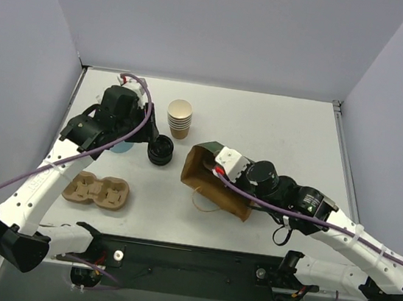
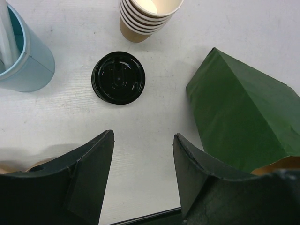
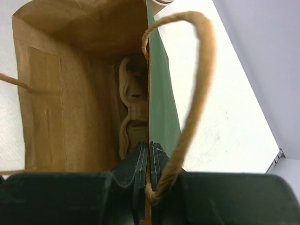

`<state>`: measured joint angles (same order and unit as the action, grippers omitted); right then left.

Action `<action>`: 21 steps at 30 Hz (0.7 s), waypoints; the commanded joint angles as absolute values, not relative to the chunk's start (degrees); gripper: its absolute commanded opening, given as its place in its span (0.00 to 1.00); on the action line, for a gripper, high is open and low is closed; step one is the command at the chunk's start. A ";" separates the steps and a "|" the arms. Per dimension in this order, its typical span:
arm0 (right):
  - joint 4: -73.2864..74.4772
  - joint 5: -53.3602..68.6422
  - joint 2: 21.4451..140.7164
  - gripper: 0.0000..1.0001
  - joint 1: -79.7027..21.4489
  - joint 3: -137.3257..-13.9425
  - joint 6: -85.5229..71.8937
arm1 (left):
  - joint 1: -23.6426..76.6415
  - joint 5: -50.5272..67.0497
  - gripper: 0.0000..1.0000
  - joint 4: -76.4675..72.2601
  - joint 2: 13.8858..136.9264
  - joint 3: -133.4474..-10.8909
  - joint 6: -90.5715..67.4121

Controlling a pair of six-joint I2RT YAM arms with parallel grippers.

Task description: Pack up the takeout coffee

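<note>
No kraft cup with a black lid shows clearly. A round black lid lies on the table and also shows in the left wrist view; I cannot tell if a cup is under it. My left gripper hangs above the table near it, open and empty. The brown paper bag with a green side lies on its side, mouth to the front. My right gripper is shut on the bag's rim by its twine handle. A pulp cup carrier sits deep inside the bag.
A stack of lidless tan cups stands behind the lid, also in the left wrist view. A pale blue container stands left of the lid. A second pulp carrier lies front left. The bag's green side is to the back.
</note>
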<state>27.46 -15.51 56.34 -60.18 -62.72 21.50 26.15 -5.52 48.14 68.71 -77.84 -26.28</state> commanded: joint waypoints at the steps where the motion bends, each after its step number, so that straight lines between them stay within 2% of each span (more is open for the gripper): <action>1: 23.91 -19.51 57.21 0.00 -60.91 -62.84 23.11 | 26.37 -4.04 0.63 44.65 68.29 -77.78 -25.14; 7: 23.12 -16.00 59.85 0.00 -58.19 -67.05 18.30 | 26.37 -3.87 0.63 46.31 70.22 -82.96 -24.79; 11: 25.75 -11.35 63.36 0.00 -51.78 -72.67 5.65 | 26.28 -4.57 0.63 50.78 71.28 -87.27 -25.57; 15: 25.84 -6.33 64.86 0.00 -43.52 -71.28 -6.84 | 26.02 -5.27 0.63 54.75 71.37 -91.40 -27.68; 21: 25.40 -6.68 66.88 0.00 -42.71 -74.70 -15.46 | 26.01 -0.11 0.62 56.95 72.94 -95.79 -28.91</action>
